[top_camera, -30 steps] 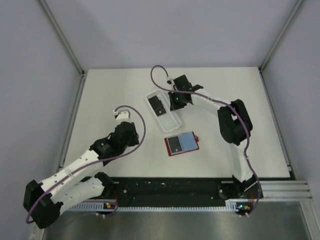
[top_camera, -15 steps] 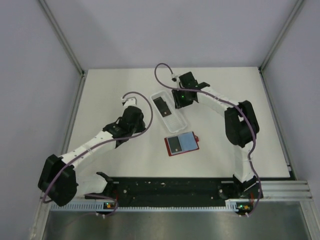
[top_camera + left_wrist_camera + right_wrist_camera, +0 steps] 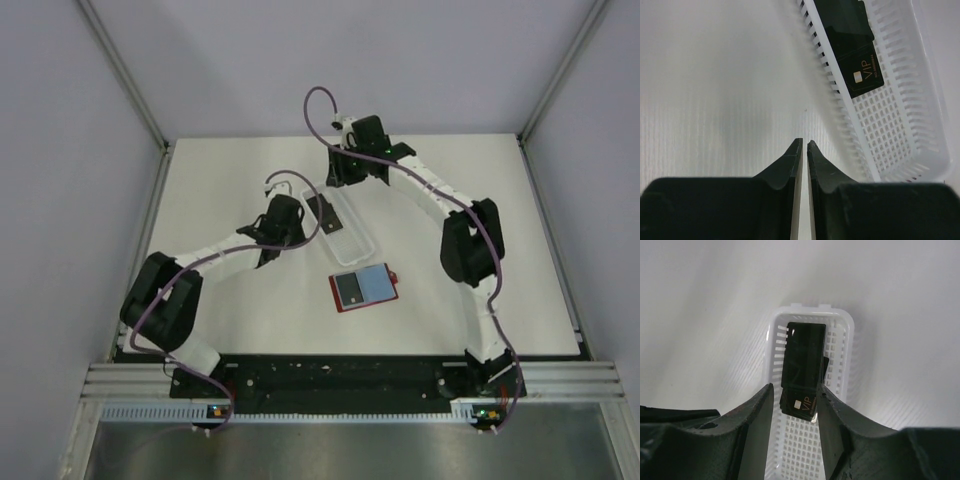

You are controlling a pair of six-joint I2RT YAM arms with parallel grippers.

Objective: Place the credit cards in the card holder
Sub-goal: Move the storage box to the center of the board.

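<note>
Table (image 3: 270,320): a bare white surface under the white tray. It looks slick to me, so I expect anything I nudge to slide rather than stay put.
White tray (image 3: 352,240): light slotted plastic, lying askew. My worry is that a finger reaching down catches a wall and drags or tips it.
Right gripper (image 3: 795,388): above the tray's far end, jaws spread and pinching nothing, with the cards in view between its fingers. The cards lie flat on the tray floor, so the fingers may skate over the top one or lift both at once.
Left gripper (image 3: 804,142): just beside the tray's left wall, jaws pressed almost together with only a sliver of gap, holding nothing. A small drift toward the wall would shove the tray out from under the other arm.
Card holder (image 3: 378,284): lying open, pale inside up, past the tray's near end and apart from it. Nothing pins it, so a card pushed in may shove it along.
Credit cards (image 3: 803,355): two overlap in the tray's far half, the nearer one marked VIP.
Black card (image 3: 350,290): on the holder's left half. I cannot tell whether it is tucked in or loose; if loose, it could slip off.
</note>
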